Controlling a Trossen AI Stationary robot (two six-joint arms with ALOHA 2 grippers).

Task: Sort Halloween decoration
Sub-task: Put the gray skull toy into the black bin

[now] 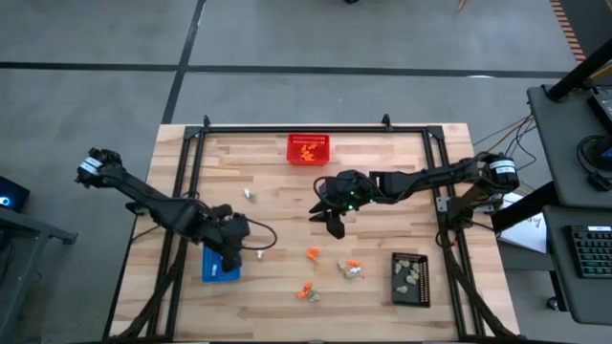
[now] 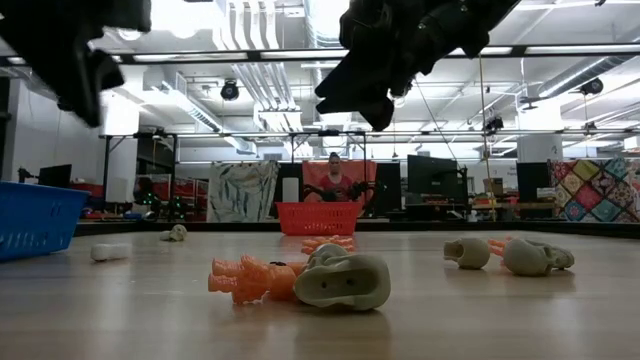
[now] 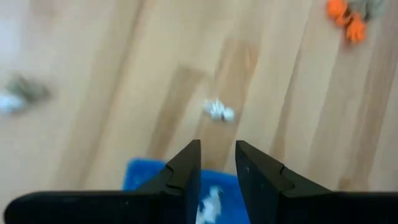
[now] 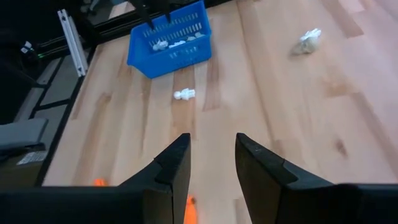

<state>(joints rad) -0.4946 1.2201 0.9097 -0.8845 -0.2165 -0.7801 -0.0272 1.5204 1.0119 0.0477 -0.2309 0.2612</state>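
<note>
Nearest the low camera: a pale grey-beige skull-like trinket (image 2: 342, 280) touching a bright orange plastic figure (image 2: 250, 280) on the pale wooden plank tabletop (image 1: 277, 215).

Farther off, a blue rectangular plastic tray (image 1: 220, 267) directly below the left gripper (image 1: 232, 250), with white pieces already inside; a black rectangular tray (image 1: 409, 278) of beige pieces well off from the right gripper (image 1: 332, 222); a red mesh basket (image 1: 309, 148) of orange pieces at the far edge.

Left jaws narrowly parted, holding nothing visible. Just ahead of those tips, beyond the tray rim, a small white figure (image 3: 219, 111) lying flat on the wood, long axis roughly across the jaw line; left arm clearly the nearer one. Probably the next pick: a short reach forward and down, wrist pitched steeply toward the table.

Right jaws likewise slightly spread and empty, hanging above mid-table; orange trinkets (image 1: 313, 253) on the near side of them, close below.
</note>
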